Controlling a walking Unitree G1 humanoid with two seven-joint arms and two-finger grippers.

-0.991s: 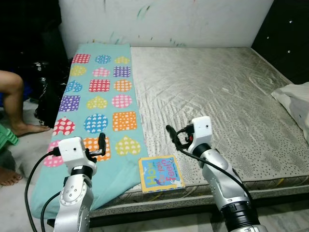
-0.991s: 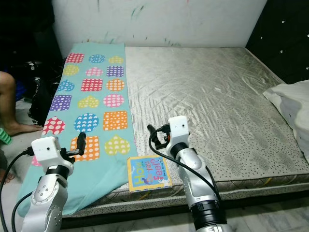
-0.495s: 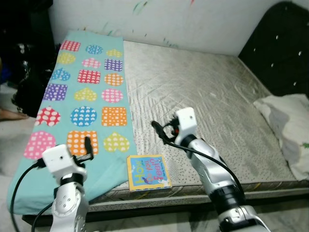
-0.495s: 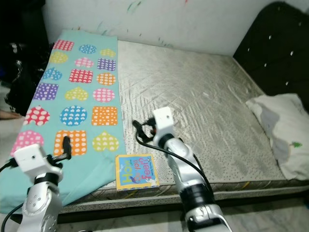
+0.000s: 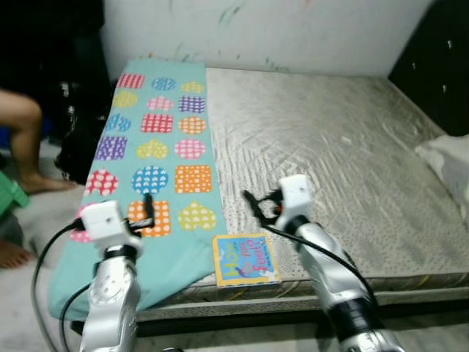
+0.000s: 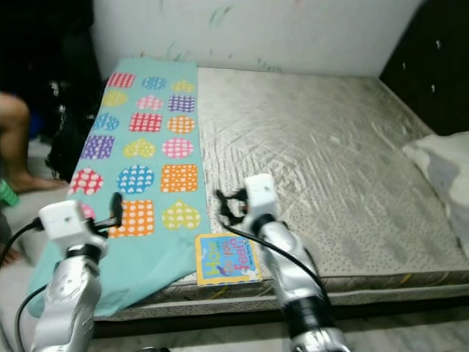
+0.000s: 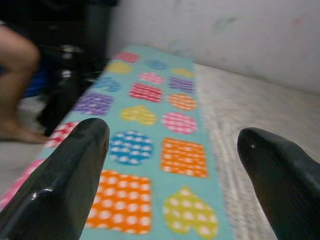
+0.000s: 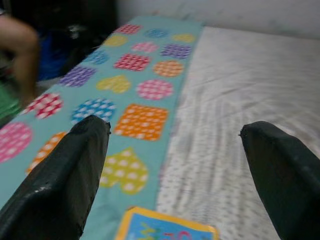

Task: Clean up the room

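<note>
While I stand at the foot of the bed (image 5: 344,147), its grey quilted mattress spreads out ahead of me to a pale, paint-streaked wall (image 5: 293,29), with a dark padded headboard (image 5: 432,66) along its right side. Down the mattress's left strip lies a teal sheet (image 5: 157,139) printed with dotted hearts, circles and squares, its near end hanging over the bed's edge. A white pillow (image 5: 451,158) rests at the far right of the mattress. To the left of the bed a person's bare leg (image 5: 26,139) stands on the floor beside a dark bag (image 5: 77,139). Both my arms are raised and bent at the elbow, forearms reaching forward over the near edge. My left gripper (image 5: 149,205) hovers above the teal sheet, jaws spread wide with nothing between them. My right gripper (image 5: 256,209) is held above the mattress near the sheet's border, jaws likewise wide apart and empty. A colourful children's book (image 5: 245,259) lies flat on the near edge of the mattress, just beside the sheet and below my right gripper, not touched by it.
</note>
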